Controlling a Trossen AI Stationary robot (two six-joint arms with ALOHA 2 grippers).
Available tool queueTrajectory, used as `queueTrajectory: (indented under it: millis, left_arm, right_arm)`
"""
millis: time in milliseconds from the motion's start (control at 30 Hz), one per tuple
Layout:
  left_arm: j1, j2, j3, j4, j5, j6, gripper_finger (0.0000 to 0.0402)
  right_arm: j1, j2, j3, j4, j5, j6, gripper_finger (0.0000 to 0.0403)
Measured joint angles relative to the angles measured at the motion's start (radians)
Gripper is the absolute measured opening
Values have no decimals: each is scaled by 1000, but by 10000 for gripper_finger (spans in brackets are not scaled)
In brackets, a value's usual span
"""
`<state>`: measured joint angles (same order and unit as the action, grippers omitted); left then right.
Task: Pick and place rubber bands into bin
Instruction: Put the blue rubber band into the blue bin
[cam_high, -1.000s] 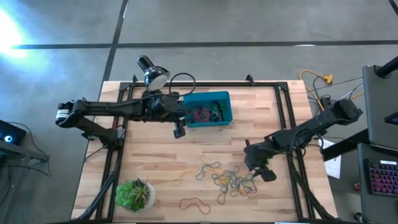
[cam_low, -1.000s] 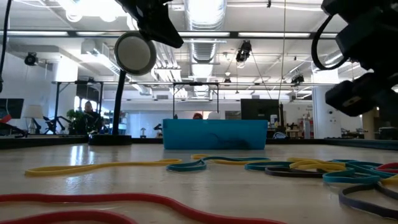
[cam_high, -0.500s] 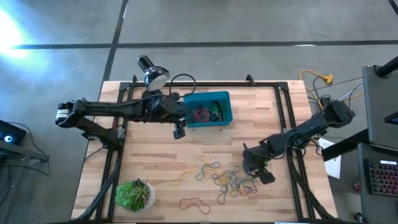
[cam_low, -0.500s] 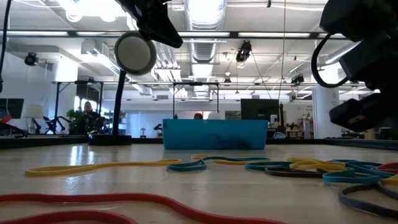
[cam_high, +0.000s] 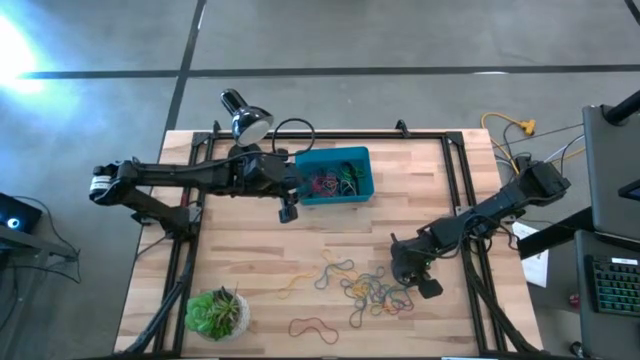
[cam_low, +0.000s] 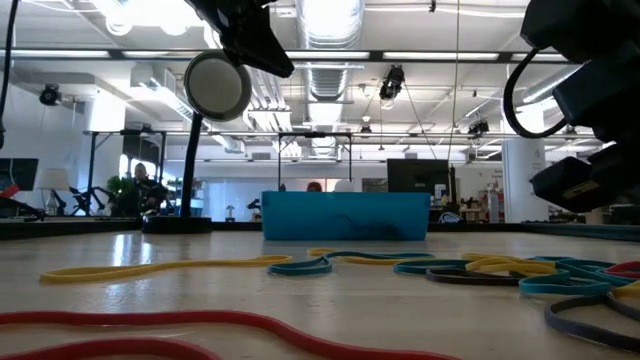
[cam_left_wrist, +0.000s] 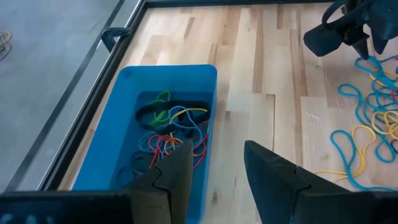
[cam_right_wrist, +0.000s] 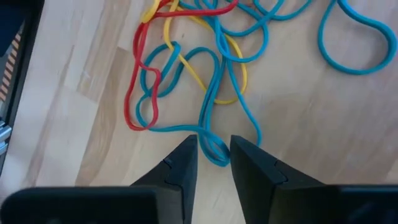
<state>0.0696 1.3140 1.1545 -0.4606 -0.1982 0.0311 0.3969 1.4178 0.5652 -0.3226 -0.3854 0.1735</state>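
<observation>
Right end effector lower, fingertips cropped.

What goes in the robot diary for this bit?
right gripper: closing on blue band | left gripper: open, by bin

Shallow teal-blue plastic bin holding red, yellow, green and black loops, loose thin rubber bands in red, yellow and blue, pale striped wooden-plank desk, leafy green potted plant, black pincers
</observation>
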Motion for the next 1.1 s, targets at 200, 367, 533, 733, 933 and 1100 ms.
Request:
queueTrajectory:
  millis: [200, 367, 533, 733, 933, 1100]
  left_arm:
    - [-1, 0, 0, 1, 0, 0, 129]
    - [-2, 0, 0, 1, 0, -2, 129]
    - [-5, 0, 0, 1, 0, -2, 129]
    - [-5, 0, 0, 0, 0, -2, 129]
    - [-5, 3, 0, 1, 0, 1, 129]
    - [-5, 4, 0, 2, 0, 1, 129]
  right_arm:
    - [0, 0, -5, -1, 53, 8, 84]
    - [0, 0, -5, 0, 56, 5, 104]
    - [13, 0, -6, 0, 51, 1, 124]
    - [63, 0, -8, 0, 49, -9, 128]
    - [72, 0, -8, -1, 102, 32, 108]
    - [72, 0, -11, -7, 105, 34, 74]
